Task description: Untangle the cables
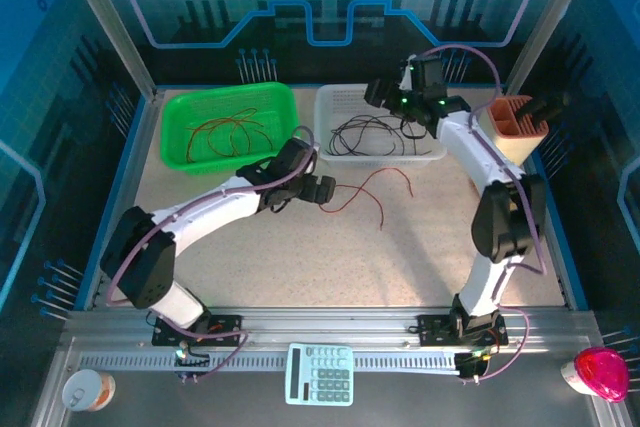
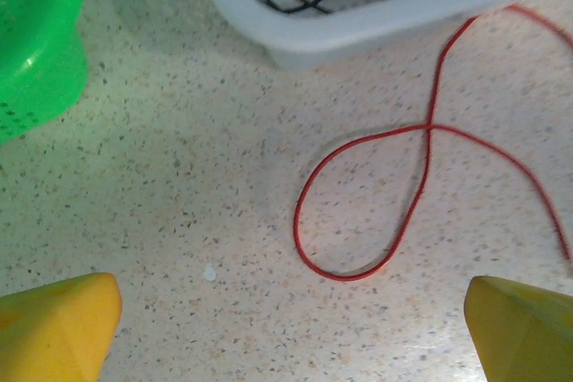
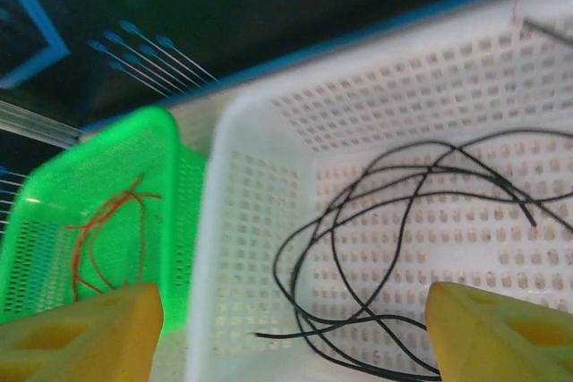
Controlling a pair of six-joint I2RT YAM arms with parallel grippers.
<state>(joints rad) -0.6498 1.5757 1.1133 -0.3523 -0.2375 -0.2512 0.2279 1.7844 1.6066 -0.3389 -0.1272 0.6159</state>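
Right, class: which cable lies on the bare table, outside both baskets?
The lone red cable looped before the white basket; other red cables lie in the green basket, black cables in the white.

In the left wrist view you are watching the red wire (image 2: pixel 431 127) running off the right edge, the white basket (image 2: pixel 358 29) being cropped above.

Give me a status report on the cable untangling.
Left gripper open above red cable on table. Right gripper open over black cables in white basket. Nothing blocking.
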